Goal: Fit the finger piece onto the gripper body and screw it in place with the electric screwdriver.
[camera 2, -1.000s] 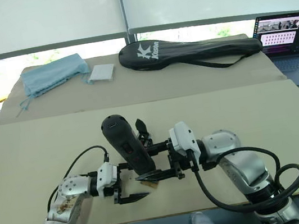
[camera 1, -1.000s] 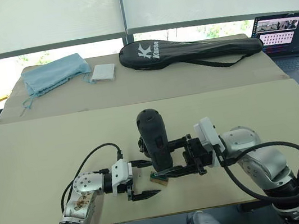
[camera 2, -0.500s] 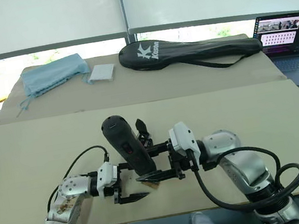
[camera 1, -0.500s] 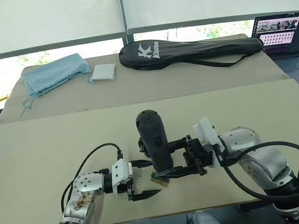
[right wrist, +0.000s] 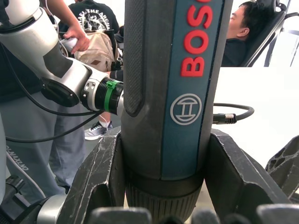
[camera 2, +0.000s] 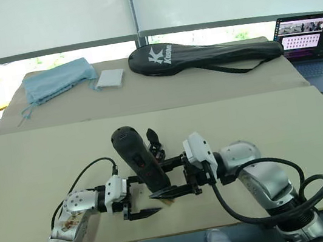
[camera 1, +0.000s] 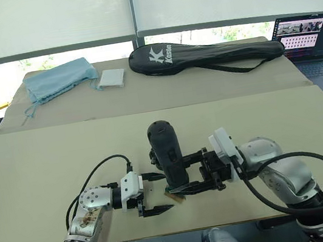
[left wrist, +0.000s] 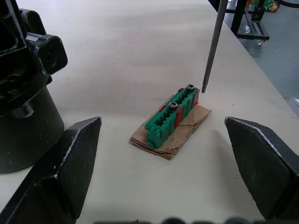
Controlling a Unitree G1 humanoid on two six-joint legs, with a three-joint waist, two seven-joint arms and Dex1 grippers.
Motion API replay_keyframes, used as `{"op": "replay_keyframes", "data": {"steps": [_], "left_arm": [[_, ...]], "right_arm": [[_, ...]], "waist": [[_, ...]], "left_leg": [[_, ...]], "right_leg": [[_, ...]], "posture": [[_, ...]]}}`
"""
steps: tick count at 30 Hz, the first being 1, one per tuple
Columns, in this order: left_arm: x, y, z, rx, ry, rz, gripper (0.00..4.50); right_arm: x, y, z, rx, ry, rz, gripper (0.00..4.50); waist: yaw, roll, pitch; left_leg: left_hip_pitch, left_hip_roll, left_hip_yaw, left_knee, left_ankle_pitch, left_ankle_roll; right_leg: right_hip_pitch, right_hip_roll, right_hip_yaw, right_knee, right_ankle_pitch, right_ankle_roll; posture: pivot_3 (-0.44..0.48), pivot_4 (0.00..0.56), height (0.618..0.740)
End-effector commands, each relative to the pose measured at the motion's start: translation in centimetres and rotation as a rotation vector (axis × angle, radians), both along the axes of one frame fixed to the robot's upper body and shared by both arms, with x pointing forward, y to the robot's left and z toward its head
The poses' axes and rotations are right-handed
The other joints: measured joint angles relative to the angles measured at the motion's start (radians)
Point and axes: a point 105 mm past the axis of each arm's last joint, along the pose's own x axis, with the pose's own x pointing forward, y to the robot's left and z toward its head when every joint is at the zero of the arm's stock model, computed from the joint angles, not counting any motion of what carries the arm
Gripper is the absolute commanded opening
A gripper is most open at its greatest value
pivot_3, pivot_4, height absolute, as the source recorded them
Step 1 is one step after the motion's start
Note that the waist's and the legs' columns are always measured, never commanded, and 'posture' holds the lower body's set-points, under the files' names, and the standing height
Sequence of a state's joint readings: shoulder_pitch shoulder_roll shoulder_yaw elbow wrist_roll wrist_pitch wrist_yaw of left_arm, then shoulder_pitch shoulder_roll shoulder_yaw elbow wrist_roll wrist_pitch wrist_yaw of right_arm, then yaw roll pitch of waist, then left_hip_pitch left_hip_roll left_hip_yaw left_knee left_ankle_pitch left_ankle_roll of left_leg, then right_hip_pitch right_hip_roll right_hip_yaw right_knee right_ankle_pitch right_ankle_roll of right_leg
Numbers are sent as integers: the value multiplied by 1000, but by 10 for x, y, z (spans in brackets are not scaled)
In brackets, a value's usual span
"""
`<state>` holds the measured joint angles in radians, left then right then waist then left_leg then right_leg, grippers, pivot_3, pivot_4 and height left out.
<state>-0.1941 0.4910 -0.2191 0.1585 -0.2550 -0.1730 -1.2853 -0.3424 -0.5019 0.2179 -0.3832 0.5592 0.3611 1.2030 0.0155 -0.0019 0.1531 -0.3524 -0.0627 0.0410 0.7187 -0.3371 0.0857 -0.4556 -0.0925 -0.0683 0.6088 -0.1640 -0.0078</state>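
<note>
Right gripper [camera 1: 186, 179] clamped on upright electric screwdriver [camera 1: 166, 151], bit tip just beside green screw holder [left wrist: 171, 115] lying between spread fingers of left gripper [camera 1: 154, 192]; gripper body [left wrist: 23, 93] beside it; racket bag [camera 1: 200, 53] far behind.

Bare table [camera 1: 46, 170] left — gripper body [left wrist: 23, 98] close

The screwdriver [camera 1: 166, 152] is a thick black tool with a blue side panel that reads BOSCH. It stands nearly upright over the table, and its thin metal bit [left wrist: 211, 46] points down. The bit tip is just beside a screw head. The black gripper body [left wrist: 25, 88] stands near it, on its round base.
</note>
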Motion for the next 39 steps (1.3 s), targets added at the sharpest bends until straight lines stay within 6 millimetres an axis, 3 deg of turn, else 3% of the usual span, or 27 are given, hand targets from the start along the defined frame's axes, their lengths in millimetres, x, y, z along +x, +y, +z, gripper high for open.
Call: {"op": "replay_keyframes", "data": {"steps": [1, 12, 24, 39], "left_arm": [[-12, -3, -22, 43, 86, -17, 4500], [-12, -2, -22, 45, 87, -19, 4500], [-13, -1, -23, 49, 91, -25, 4500], [-15, -1, -24, 47, 95, -20, 4500]], "right_arm": [[-6, 0, 17, 39, -55, 44, 1936], [-1, -8, 44, 157, -111, 28, 1936], [-4, 1, 30, 133, -86, 43, 1936], [0, 3, 31, 120, -95, 35, 1936]], "waist": [[0, 0, 0], [0, 0, 0], [0, 0, 0], [0, 0, 0]], "left_leg": [[0, 0, 0, 0, 0, 0], [0, 0, 0, -1, -1, 1], [0, 0, 0, -1, 0, 1], [0, 0, 0, -1, 0, 1]], "right_leg": [[0, 0, 0, 0, 0, 0], [0, 0, 0, -1, 0, 0], [0, 0, 0, 0, 0, 0], [0, 0, 0, -1, 0, 0]], "posture": [[0, 150, 740], [0, 150, 740], [0, 150, 740], [0, 150, 740]]}}
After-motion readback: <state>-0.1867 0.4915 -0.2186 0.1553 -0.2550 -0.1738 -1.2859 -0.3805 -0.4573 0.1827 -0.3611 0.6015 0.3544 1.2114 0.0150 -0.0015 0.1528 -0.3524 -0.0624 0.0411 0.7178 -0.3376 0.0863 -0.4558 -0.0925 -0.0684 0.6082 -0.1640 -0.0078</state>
